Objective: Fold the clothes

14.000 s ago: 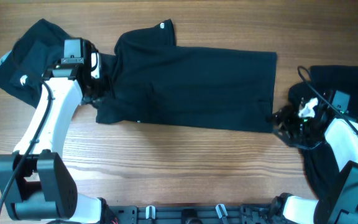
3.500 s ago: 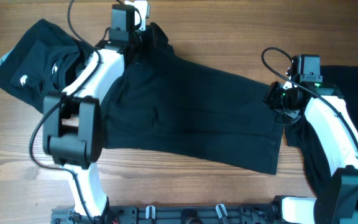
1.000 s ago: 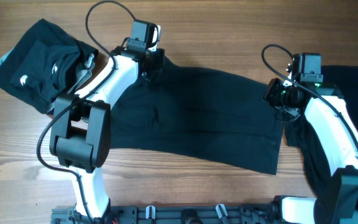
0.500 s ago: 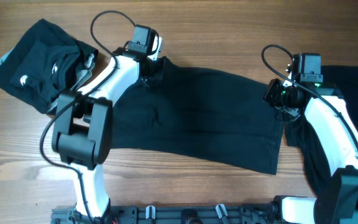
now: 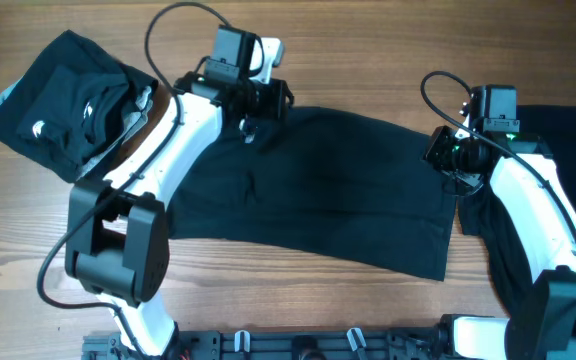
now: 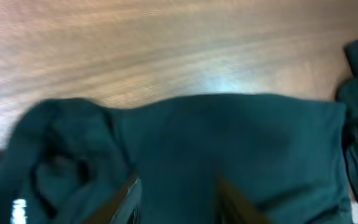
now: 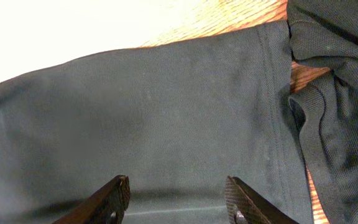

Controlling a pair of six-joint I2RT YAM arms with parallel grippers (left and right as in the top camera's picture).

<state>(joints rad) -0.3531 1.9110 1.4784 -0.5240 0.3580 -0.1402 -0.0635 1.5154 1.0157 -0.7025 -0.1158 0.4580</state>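
A black T-shirt point(image 5: 318, 190) lies spread lengthwise across the middle of the wooden table, and it also shows in the left wrist view point(image 6: 229, 137) and the right wrist view point(image 7: 166, 112). My left gripper point(image 5: 268, 102) hovers over its upper left edge. In the blurred left wrist view its jaws point(image 6: 179, 205) are apart over the fabric, with bunched cloth to their left. My right gripper point(image 5: 440, 158) is at the shirt's upper right corner. Its jaws point(image 7: 178, 202) are open just above the cloth and hold nothing.
A heap of black clothes point(image 5: 58, 100) with a small white mark lies at the far left. Another black garment point(image 5: 558, 140) lies at the right edge under my right arm, and it shows in the right wrist view point(image 7: 340, 93). Bare wood point(image 5: 368, 50) runs along the back.
My left gripper has swung to the right along the shirt's upper edge and its wrist has turned. The right arm and the shirt's right end have moved.
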